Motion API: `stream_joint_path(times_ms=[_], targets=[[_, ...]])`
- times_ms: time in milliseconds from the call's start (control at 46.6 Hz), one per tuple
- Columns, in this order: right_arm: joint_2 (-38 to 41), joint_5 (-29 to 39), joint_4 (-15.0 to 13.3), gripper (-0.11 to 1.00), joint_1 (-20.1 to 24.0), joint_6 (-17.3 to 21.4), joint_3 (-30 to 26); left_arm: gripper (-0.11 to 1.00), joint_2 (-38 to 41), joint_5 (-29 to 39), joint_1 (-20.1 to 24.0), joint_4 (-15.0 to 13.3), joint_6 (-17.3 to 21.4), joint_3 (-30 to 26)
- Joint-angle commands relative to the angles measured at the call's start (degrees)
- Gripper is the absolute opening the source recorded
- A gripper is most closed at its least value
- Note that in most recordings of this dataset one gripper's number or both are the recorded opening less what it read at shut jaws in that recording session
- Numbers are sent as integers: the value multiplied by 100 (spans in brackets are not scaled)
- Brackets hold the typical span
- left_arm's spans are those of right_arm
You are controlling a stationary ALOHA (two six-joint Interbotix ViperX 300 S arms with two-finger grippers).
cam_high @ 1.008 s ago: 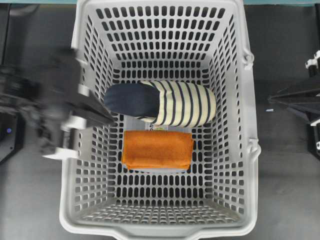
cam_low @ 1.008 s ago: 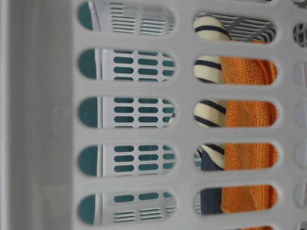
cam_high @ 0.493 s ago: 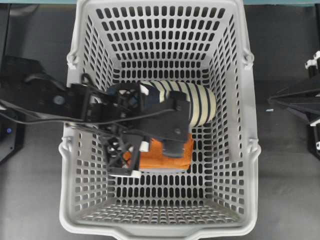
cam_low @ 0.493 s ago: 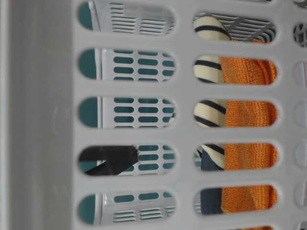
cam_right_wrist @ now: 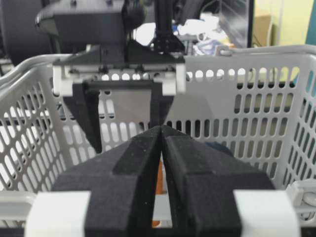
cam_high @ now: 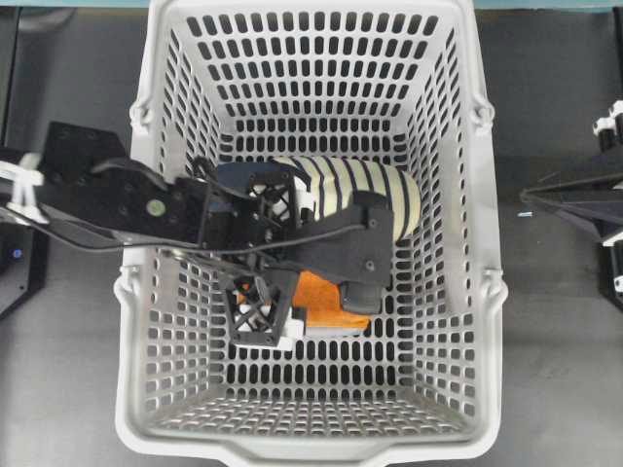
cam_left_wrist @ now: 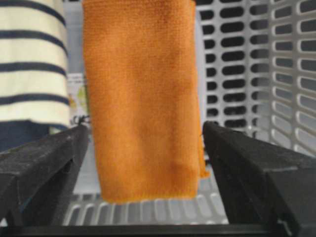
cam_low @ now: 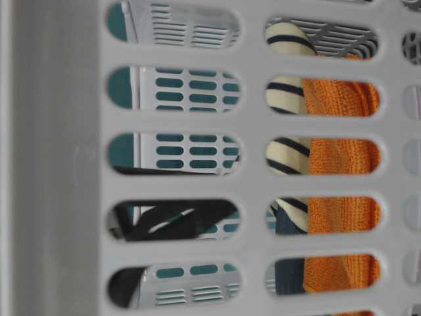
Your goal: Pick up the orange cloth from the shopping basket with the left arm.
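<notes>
The orange cloth (cam_high: 329, 298) lies flat on the floor of the light-grey shopping basket (cam_high: 389, 452), mostly hidden under my left arm. My left gripper (cam_high: 263, 258) is open above the cloth's left end. In the left wrist view the cloth (cam_left_wrist: 140, 98) runs away from the camera and its near end sits between the two black fingers (cam_left_wrist: 49, 158), which do not touch it. The table-level view shows the cloth (cam_low: 342, 158) through the wall slots. My right gripper (cam_right_wrist: 161, 129) is shut and empty outside the basket.
A navy and cream striped slipper (cam_high: 365, 195) lies right beside the cloth, at its far side, close to one left finger (cam_left_wrist: 29, 59). The basket's slotted walls (cam_left_wrist: 291, 74) rise around the gripper. The right arm (cam_high: 584, 195) rests at the right edge.
My left arm came from outside the basket's left rim into the basket. It now hangs lower, with its open fingers either side of the cloth's end. The right arm has not moved.
</notes>
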Motion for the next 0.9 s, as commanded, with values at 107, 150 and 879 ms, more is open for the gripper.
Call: stream_joint_path(times_ms=[107,150,879], targets=[[53,-35,26,0,0,9,-26,90,132,-536,-9,18,-9,167],[44,-35,35,0,0,9,-26,90,176,-668,-18,18,-9,237],[53,-35,70,0,0,9,35,53,387,-1046,-26,26,123,694]])
